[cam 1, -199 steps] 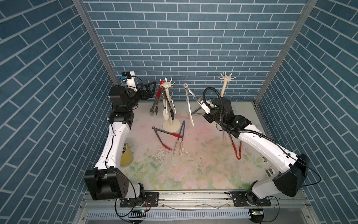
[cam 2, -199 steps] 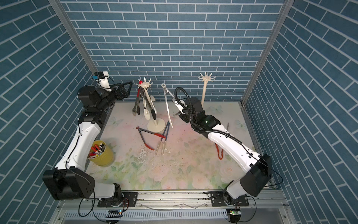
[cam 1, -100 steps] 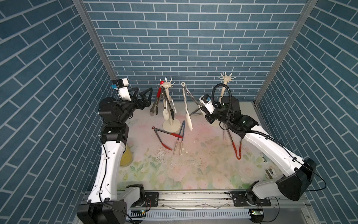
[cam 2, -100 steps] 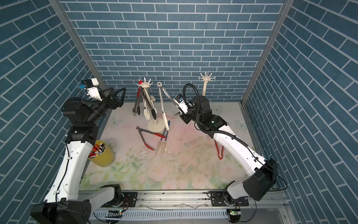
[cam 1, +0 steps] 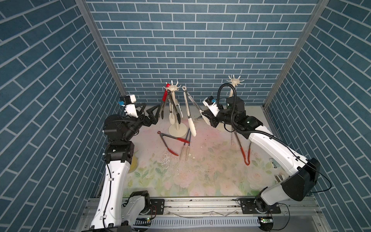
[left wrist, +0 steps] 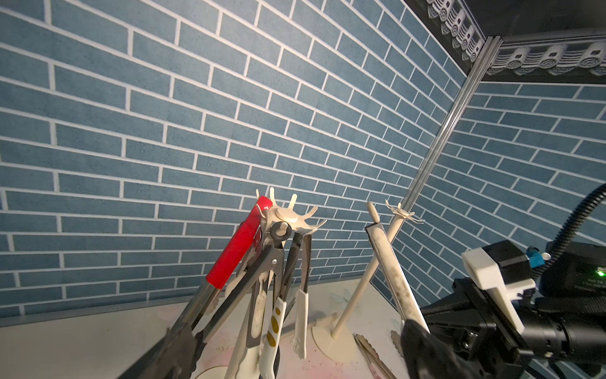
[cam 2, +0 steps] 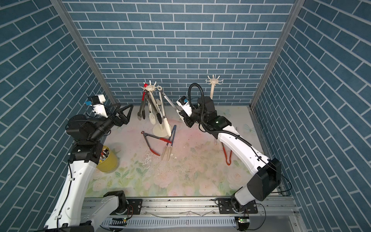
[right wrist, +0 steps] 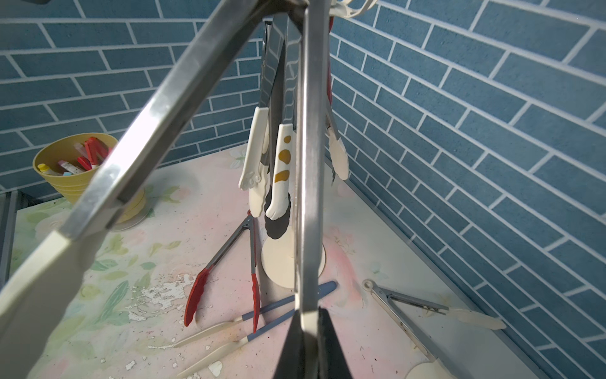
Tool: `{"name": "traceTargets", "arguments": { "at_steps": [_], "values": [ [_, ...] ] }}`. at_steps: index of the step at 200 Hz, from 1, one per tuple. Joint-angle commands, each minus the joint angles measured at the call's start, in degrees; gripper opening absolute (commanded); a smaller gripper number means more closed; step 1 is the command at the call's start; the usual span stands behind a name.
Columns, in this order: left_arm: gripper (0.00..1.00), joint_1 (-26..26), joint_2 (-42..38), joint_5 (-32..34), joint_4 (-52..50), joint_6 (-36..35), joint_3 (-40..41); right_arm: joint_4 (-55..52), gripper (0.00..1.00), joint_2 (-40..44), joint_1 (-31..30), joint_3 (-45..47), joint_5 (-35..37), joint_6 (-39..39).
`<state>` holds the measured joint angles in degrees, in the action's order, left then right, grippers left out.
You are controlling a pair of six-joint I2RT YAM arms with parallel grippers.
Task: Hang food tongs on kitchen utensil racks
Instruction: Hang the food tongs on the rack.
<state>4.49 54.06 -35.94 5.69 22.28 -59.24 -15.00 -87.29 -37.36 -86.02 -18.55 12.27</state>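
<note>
Several food tongs (cam 1: 165, 94) hang on the middle rack (cam 1: 173, 88); the far rack (cam 1: 234, 80) is bare. The right gripper (cam 1: 203, 115) clamps one arm of a white-tipped pair (cam 1: 187, 104), ring up beside the hooks, not yet on. The left gripper (cam 1: 152, 107) gapes empty nearby. Four more pairs lie on the table (cam 1: 210, 170). Roughly halfway, I'd say.

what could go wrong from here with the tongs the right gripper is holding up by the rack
The right gripper pinches only one leg of the white-tipped tongs, so they may twist and the ring miss a hook. Their free leg hangs beside the crowded rack and could knock hanging tongs off. The open left gripper sits close enough to snag them.
</note>
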Motion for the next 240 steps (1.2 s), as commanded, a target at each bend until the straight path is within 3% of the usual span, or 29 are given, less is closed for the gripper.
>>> {"name": "traceTargets", "arguments": {
  "at_steps": [1,240],
  "values": [
    [0.99,0.34,-1.5,-1.36,-0.27,-0.75,1.46,1.49,0.0,-1.25,0.35,-3.24,-3.24,-2.24],
    [0.99,0.25,-4.05,-3.08,-0.91,-3.09,6.07,-0.36,0.0,-10.57,0.93,-8.83,-6.46,-3.48]
  ]
}}
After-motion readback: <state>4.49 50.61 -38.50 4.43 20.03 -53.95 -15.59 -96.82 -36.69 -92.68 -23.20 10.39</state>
